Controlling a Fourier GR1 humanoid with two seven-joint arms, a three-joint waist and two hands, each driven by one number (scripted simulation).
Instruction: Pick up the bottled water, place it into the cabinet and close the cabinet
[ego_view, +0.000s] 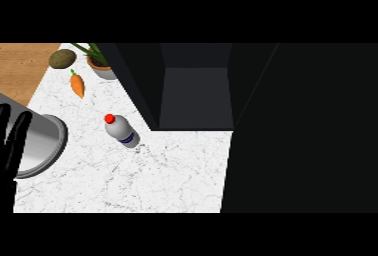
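Left hand (13, 145) rests open at the left edge, fingers straight up, holding nothing, in front of a metal pot (44, 145). I see the water bottle (122, 131) standing on the marble counter (148, 175), red cap toward the back left. Farther back lie a carrot (77, 85), a potato (62, 58) and a plant pot (102, 67). The dark cabinet (196, 97) stands open.

White marbled counter (148, 180), wooden floor (22, 65) beyond
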